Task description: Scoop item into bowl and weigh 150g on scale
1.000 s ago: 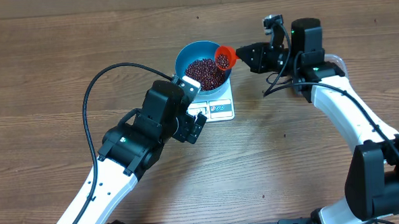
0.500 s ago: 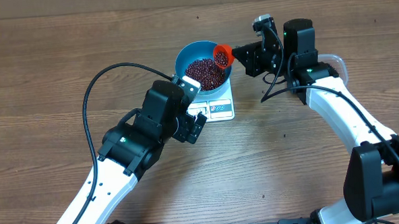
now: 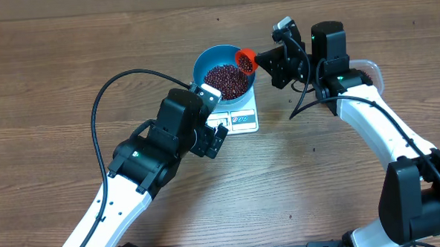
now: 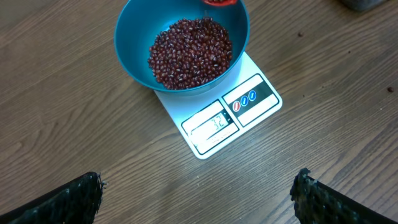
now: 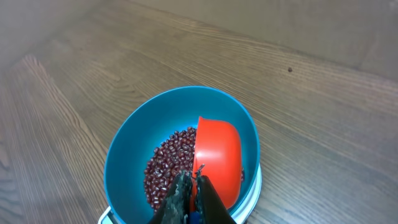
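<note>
- The left gripper [image 4: 198, 196] hangs nearest, over the wooden table [image 3: 54, 71], just in front of the scale [image 4: 177, 106]; its jaws stand wide apart and hold nothing; it is best kept there, clear of the platform, since any touch would falsify the weight
- The scale sits flat with its display edge toward the left arm; the pour should be judged against that window, so a pause between small tips would let the reading settle
- The blue bowl [image 5: 134, 140] rests on the scale, covering most of the platform; the beans [image 4: 189, 53] lie in a loose heap on its floor, well below the rim
- The red scoop [image 5: 217, 162] is tilted on its side over the bowl's right-hand part, mouth toward the heap; the right gripper [image 5: 191, 199] has its jaws clamped together on the handle; the step looks like tipping a load in; a slow roll of the wrist, mouth kept inside the rim and not resting on it, should stop beans bouncing out or the scoop pressing on the scale
- Hard to make out: the digits are too small and glared to read surely, so how much is left to add cannot be judged; beans remain in the scoop, but how many is partly hidden by its own wall; the handle is buried between the fingers
- Farthest, a clear tub [image 3: 371, 68] shows only as an edge behind the right arm; its contents are hidden
</note>
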